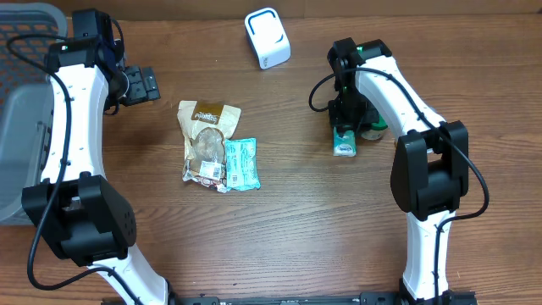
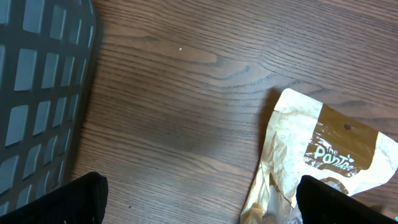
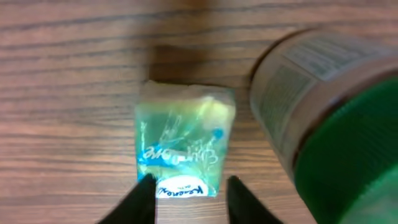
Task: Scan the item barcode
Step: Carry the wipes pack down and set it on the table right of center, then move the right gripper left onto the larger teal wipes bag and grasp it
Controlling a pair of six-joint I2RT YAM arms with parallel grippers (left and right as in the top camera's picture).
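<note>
Green packet (image 3: 185, 146) lies between the right claw's (image 3: 191, 186) narrowly parted jaws; left claw (image 2: 199, 186) gapes wide, empty

Left arm (image 1: 68, 127), right arm (image 1: 394, 89): white links, black joints, cables, black right pincer (image 3: 189, 186).

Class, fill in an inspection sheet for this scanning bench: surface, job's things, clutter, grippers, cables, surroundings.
Surface: wooden table, no spills seen.
Job's things: white scanner at the far edge; green tissue packet flat on the wood.
Clutter: jar with green lid beside that packet; brown snack bag against a teal packet.
Grippers: left gripper open, empty, over bare wood; right gripper open, fingers astride the tissue packet's end.
Cables: black cables looped along both arms.
Surroundings: grey basket at the left edge.
</note>
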